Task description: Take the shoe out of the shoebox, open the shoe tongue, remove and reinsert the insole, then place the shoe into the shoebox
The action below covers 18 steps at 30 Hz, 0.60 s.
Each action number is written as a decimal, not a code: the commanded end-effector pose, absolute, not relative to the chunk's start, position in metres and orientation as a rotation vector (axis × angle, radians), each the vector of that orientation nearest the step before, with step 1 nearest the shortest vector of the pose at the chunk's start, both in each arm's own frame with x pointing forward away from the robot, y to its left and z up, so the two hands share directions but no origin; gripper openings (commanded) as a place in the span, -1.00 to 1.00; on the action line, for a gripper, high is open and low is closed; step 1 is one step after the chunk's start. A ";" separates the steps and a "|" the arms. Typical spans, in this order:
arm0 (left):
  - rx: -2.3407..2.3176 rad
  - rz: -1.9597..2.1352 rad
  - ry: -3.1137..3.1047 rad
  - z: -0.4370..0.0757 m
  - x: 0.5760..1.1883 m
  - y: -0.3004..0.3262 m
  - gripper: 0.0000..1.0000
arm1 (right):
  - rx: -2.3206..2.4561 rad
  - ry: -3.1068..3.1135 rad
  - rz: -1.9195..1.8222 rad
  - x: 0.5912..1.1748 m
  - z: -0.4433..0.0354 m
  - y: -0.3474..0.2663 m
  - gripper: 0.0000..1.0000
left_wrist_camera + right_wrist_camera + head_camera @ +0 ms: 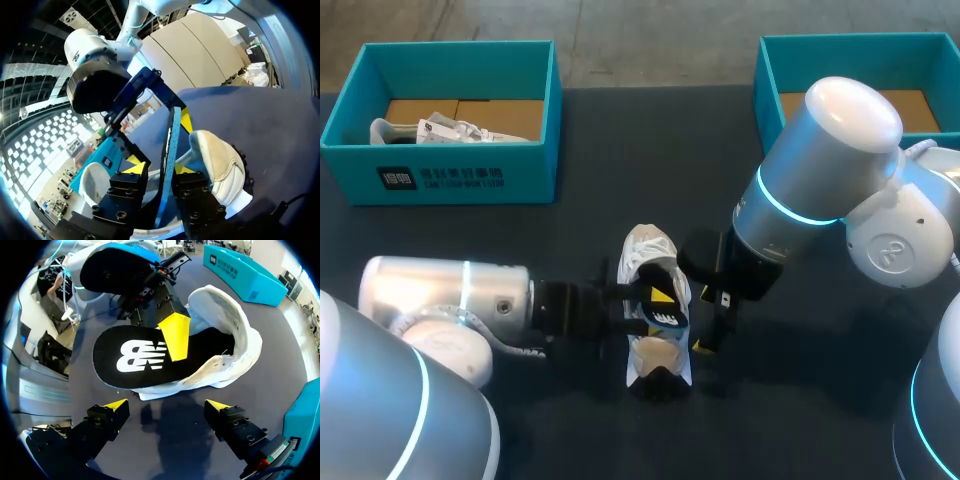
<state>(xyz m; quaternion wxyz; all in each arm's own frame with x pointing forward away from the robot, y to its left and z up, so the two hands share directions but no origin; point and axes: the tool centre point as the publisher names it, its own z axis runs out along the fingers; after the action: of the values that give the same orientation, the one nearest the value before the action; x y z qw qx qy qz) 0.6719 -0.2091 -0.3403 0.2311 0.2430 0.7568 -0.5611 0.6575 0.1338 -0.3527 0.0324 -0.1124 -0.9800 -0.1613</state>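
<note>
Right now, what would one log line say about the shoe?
left tool: partly open around insole | insole: partly inside shoe | right tool: open, empty, beside shoe | shoe: on table

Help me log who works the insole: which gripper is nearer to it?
Left. The left gripper is partly open around the insole, which sits partly inside the shoe. The right gripper hangs open beside the shoe, not touching the insole.

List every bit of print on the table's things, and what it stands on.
On the black flat insole: one large white logo, a brand mark, left unspelled here.
On the teal cardboard shoebox, front wall: a black square sign and a row of dark characters, too small to read.
No other print is legible.
</note>
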 end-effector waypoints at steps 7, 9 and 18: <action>0.704 -1.582 2.059 -0.330 0.658 -0.202 -0.65 | -0.349 -3.021 -0.493 0.656 -0.353 0.134 1.00; 0.716 -1.582 2.058 -0.330 0.657 -0.203 -1.00 | -0.349 -3.021 -0.493 0.656 -0.353 0.134 1.00; 0.746 -1.503 2.065 -0.341 0.665 -0.210 -1.00 | -0.349 -3.021 -0.493 0.656 -0.353 0.134 1.00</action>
<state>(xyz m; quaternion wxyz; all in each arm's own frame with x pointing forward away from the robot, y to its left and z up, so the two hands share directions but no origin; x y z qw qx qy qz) 0.6630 -0.2018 -0.3391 0.2357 0.2743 0.7493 -0.5548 0.6574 0.1338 -0.3527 0.0324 -0.1124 -0.9800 -0.1613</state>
